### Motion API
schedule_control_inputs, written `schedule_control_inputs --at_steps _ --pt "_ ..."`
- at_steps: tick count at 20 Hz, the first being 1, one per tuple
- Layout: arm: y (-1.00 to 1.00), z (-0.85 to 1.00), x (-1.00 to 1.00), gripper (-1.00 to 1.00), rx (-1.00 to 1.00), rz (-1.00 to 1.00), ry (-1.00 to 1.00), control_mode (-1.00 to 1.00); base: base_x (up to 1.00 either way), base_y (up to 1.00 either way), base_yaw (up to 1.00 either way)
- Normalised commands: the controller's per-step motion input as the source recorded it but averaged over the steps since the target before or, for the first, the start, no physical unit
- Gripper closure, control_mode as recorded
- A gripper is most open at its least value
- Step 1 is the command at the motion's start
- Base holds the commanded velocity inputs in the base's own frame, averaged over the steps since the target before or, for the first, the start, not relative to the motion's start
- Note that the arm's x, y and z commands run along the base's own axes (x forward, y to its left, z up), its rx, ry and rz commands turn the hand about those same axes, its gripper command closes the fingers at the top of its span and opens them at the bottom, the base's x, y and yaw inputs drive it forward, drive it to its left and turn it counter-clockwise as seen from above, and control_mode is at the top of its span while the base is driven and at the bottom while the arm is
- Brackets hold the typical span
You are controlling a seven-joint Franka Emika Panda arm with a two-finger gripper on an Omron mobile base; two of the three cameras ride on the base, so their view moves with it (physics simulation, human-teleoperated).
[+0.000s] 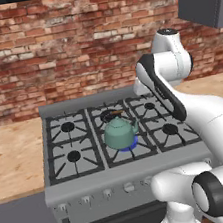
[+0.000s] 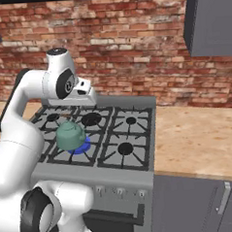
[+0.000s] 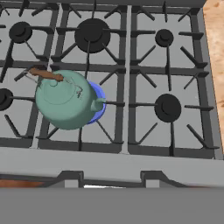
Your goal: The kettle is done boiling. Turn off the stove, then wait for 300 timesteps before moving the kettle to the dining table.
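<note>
Sits on the front middle burner of the stove [image 1: 94, 184], the kettle [image 1: 120, 133], over a blue flame, so burner not yet off. Judged rigid, hard-shelled, smooth and likely slippery on the rounded body; moderately heavy if full, and hot. Best taken by the thin brown arched handle [image 3: 46, 75], at its top. Short spout [image 3: 99, 104] aimed along the front edge toward the stove's right side; handle arch running roughly along that line. Gripper [image 3: 111, 186] hovering above the front edge, holding nothing; jaw width cannot be told.
</note>
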Motion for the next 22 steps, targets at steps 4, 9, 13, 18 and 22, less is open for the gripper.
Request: schedule_control_inputs --at_steps 4,9,13,18,22 --pt "0.0 0.0 0.0 -1.0 0.0 0.0 0.0 1.0 0.03 -0.01 0.0" --pt "0.0 0.0 0.0 -1.0 0.0 0.0 0.0 1.0 0.01 -0.44 0.01" --pt "0.0 0.0 0.0 -1.0 0.0 0.0 0.0 1.0 0.01 -0.49 0.03" --pt "0.0 0.0 0.0 -1.0 0.0 0.0 0.0 1.0 0.0 -0.46 0.03" --pt "0.0 0.0 0.0 -1.0 0.0 0.0 0.0 1.0 0.0 -0.46 0.03"
